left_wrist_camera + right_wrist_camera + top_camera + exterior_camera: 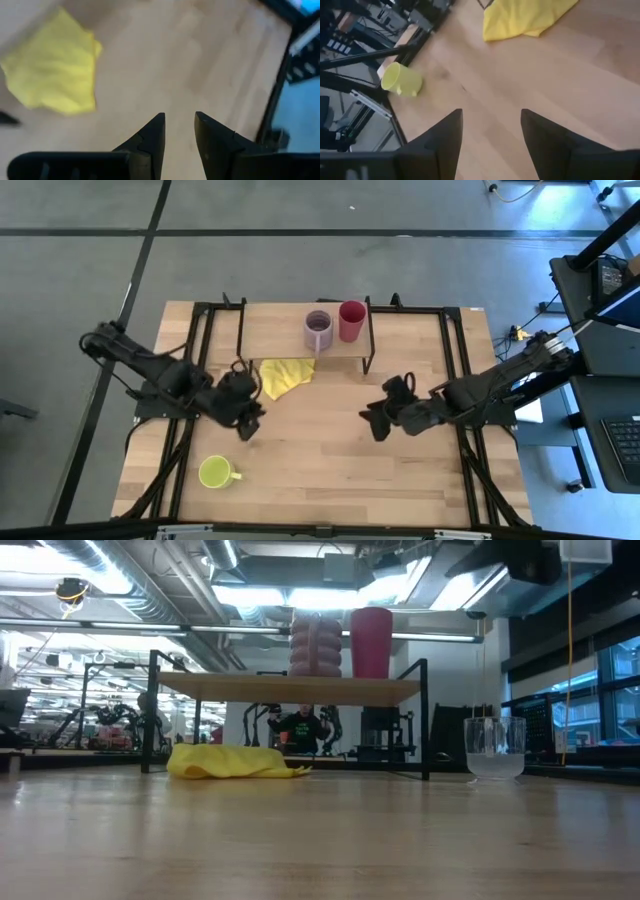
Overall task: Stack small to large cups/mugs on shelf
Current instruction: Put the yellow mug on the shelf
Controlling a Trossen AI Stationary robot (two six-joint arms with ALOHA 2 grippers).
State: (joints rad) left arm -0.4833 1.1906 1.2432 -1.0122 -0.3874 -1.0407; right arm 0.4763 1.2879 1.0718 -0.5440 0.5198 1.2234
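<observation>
The lilac mug (318, 330) and the red cup (352, 320) stand side by side on the wooden shelf (280, 330) at the table's far side; both also show in the low view, the lilac mug (316, 643) and the red cup (371, 642). The lime-yellow mug (215, 472) stands upright on the table at the near left. The clear glass (494, 747) stands on the table and shows only in the low view. My left gripper (247, 420) is open and empty beside the yellow cloth (285, 375). My right gripper (378, 422) is open and empty over the table's middle right.
The yellow cloth lies crumpled on the table in front of the shelf's left half. Black metal rails (190, 380) run along the table's left and right sides. Bare tabletop (320, 460) lies between the two grippers and toward the near edge.
</observation>
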